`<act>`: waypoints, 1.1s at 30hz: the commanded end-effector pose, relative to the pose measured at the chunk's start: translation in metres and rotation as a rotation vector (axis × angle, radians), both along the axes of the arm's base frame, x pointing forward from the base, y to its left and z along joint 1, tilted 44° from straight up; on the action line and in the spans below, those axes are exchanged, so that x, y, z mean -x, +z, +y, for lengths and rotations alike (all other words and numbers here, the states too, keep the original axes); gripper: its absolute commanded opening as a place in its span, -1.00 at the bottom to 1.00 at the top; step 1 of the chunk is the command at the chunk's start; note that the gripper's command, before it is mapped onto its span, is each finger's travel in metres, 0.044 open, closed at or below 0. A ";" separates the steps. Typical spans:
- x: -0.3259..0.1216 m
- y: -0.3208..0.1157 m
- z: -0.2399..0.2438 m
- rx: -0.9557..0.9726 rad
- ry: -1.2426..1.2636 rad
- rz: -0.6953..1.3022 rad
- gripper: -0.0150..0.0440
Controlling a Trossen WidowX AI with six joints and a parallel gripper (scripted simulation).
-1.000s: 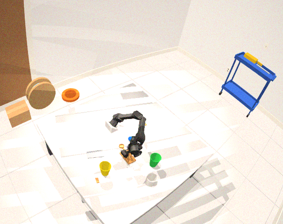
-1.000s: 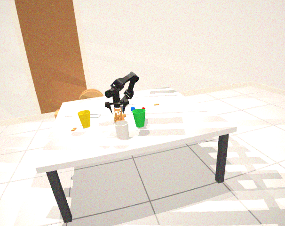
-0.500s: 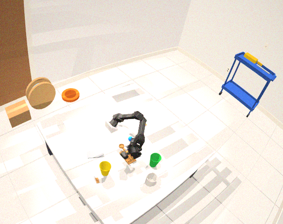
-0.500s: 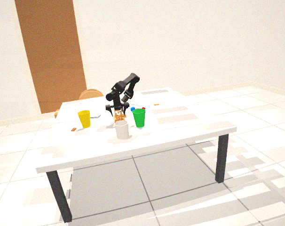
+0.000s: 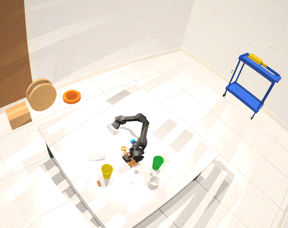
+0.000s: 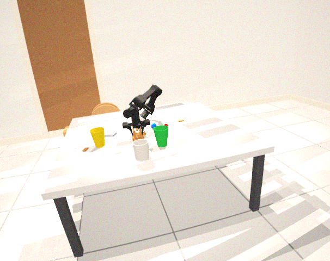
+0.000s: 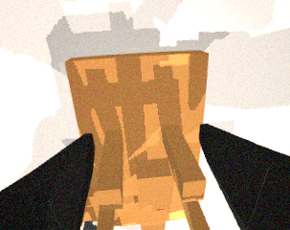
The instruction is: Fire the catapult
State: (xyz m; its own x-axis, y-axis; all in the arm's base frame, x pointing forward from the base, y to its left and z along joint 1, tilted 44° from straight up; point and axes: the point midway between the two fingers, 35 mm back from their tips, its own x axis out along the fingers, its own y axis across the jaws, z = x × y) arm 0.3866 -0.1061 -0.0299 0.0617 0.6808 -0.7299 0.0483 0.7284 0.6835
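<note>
The orange wooden catapult (image 5: 133,163) (image 6: 138,137) (image 7: 135,91) stands on the table, its round cup (image 5: 123,148) pointing back toward the arm's base. My gripper (image 5: 133,160) (image 6: 137,134) (image 7: 146,135) points down over it, partly open, one finger on each side. A small gap shows inside the right finger in the wrist view; firm contact does not show. A blue ball (image 5: 132,141) (image 6: 153,125) lies on the table behind the catapult. A red ball (image 6: 166,125) lies beyond the green cup. The white mug (image 5: 154,183) (image 6: 141,150) stands upright in front of the catapult.
A green cup (image 5: 157,164) (image 6: 161,137) stands to the mug's right, and a yellow cup (image 5: 106,171) (image 6: 98,138) to its left. A small brown block (image 5: 99,183) (image 6: 85,149) lies by the yellow cup. A flat grey slab (image 5: 97,157) lies behind them.
</note>
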 end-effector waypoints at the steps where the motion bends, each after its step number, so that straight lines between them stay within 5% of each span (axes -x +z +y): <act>1: 0.000 0.000 0.000 0.000 0.000 0.000 0.20; 9: 0.000 0.000 0.000 0.000 0.000 0.000 -0.11; 13: 0.001 0.023 -0.022 -0.001 -0.001 0.001 -0.47; 33: 0.001 0.021 -0.020 -0.004 0.000 0.001 -0.49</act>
